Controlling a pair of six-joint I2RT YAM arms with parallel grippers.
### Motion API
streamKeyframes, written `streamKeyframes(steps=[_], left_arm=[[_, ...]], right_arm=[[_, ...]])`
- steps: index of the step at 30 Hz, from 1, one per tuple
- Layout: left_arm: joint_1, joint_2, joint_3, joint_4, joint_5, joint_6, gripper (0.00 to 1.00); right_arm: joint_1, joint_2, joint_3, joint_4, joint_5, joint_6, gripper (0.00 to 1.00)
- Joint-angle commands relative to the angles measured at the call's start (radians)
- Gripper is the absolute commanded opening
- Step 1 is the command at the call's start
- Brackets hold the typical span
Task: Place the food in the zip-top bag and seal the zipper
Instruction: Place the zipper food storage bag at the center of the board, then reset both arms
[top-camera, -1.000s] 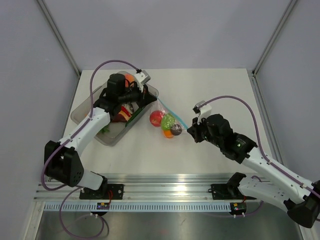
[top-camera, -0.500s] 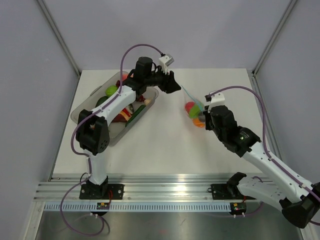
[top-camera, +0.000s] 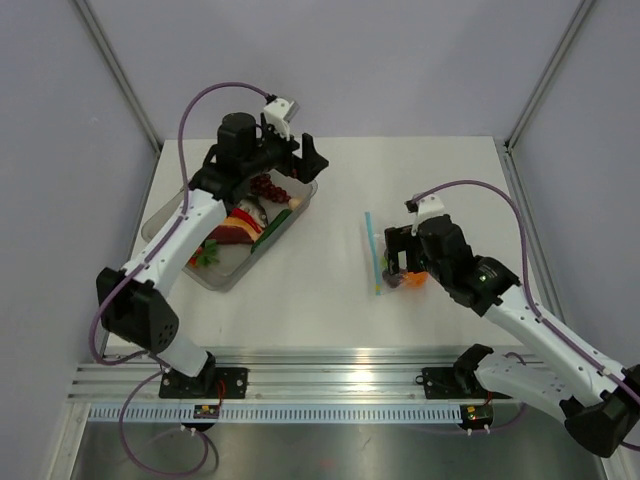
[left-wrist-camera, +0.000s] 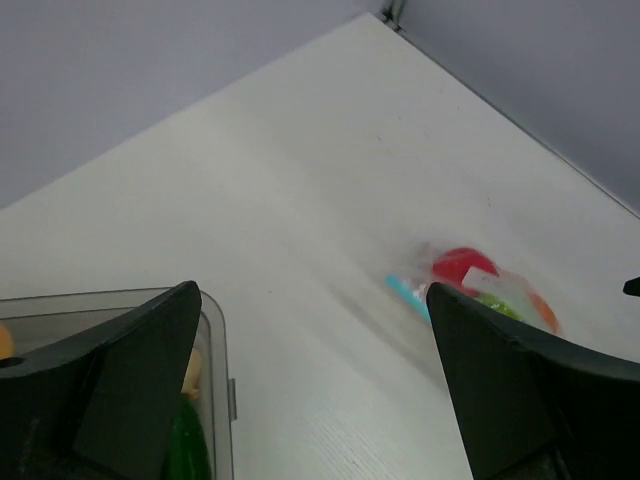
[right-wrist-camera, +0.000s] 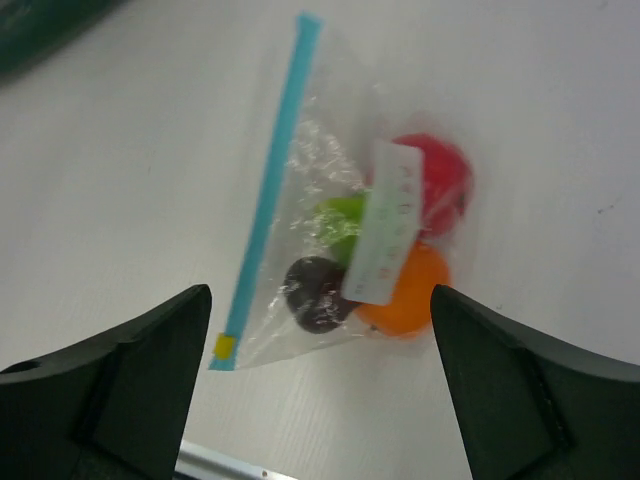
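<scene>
**Filled bag lies under the right gripper, zipper side turned toward the left arm**

A white table (top-camera: 300, 290) inside grey walls carries the whole scene. The right gripper (right-wrist-camera: 320, 292) hovers well above it with its jaws spread wide and nothing between them. Directly beneath, the bag (right-wrist-camera: 320, 160) lies flat on the table. The food (right-wrist-camera: 410, 290) is bunched inside it: red, green, dark purple and orange pieces, partly behind a white label (right-wrist-camera: 385, 235).

The zipper (right-wrist-camera: 265, 190) is the straight blue strip along the bag's edge that faces the left arm. In the top view its long axis runs from the far side of the table toward the near side, only slightly slanted. A small yellow tab (right-wrist-camera: 225, 346) sits at its near end. Whether the strip is pressed shut along its whole length cannot be told from these views.

The left gripper (left-wrist-camera: 312, 290) is also spread wide and empty. It hangs above the far corner of the tub (top-camera: 160, 235), well apart from the bag, which shows only as a blur in its wrist view.

By judgement the filling is done and sealing is the step in hand. The right arm is much the nearer, but it sits over the food rather than over the strip. To pinch the zipper it would have to shift toward the left arm and line its jaws across the strip's long axis.
</scene>
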Motion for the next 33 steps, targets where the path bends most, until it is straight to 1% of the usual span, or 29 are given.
streamKeyframes(steps=[1, 3, 7, 9, 10, 13, 14, 16, 18, 22, 24, 29, 33], left_arm=[[-0.002, -0.146, -0.024, -0.053, -0.168, 0.001, 0.99], [-0.002, -0.202, -0.047, -0.094, -0.200, -0.028, 0.99], [-0.002, -0.287, -0.122, -0.151, -0.249, -0.080, 0.99], [-0.002, -0.319, -0.149, -0.179, -0.268, -0.106, 0.99], [-0.002, -0.348, -0.161, -0.187, -0.266, -0.113, 0.99], [-0.002, -0.399, -0.221, -0.194, -0.278, -0.140, 0.99], [-0.002, -0.432, -0.260, -0.191, -0.282, -0.160, 0.99], [-0.002, -0.457, -0.291, -0.199, -0.300, -0.166, 0.99], [-0.002, -0.476, -0.313, -0.231, -0.332, -0.163, 0.99], [-0.002, -0.508, -0.345, -0.251, -0.367, -0.139, 0.99], [-0.002, -0.523, -0.356, -0.250, -0.375, -0.140, 0.99], [-0.002, -0.520, -0.353, -0.268, -0.378, -0.133, 0.99], [-0.002, -0.508, -0.336, -0.312, -0.392, -0.128, 0.99]], right_arm=[[0.000, -0.068, 0.041, 0.035, 0.257, 0.100, 0.99], [0.000, -0.049, 0.074, 0.021, 0.310, 0.135, 1.00], [-0.005, 0.030, 0.152, -0.044, 0.345, 0.181, 0.99], [-0.020, 0.088, 0.174, -0.074, 0.368, 0.215, 1.00], [-0.054, 0.109, 0.194, -0.092, 0.370, 0.228, 1.00], [-0.140, 0.168, 0.212, -0.097, 0.307, 0.285, 0.99], [-0.196, 0.178, 0.212, -0.085, 0.257, 0.297, 1.00], [-0.230, 0.201, 0.211, -0.069, 0.221, 0.305, 1.00], [-0.244, 0.225, 0.220, -0.075, 0.219, 0.322, 0.99], [-0.246, 0.250, 0.243, -0.138, 0.270, 0.386, 0.99], [-0.246, 0.251, 0.243, -0.156, 0.285, 0.391, 0.99], [-0.246, 0.219, 0.203, -0.163, 0.320, 0.416, 0.99], [-0.244, 0.184, 0.182, -0.183, 0.348, 0.448, 0.99]])
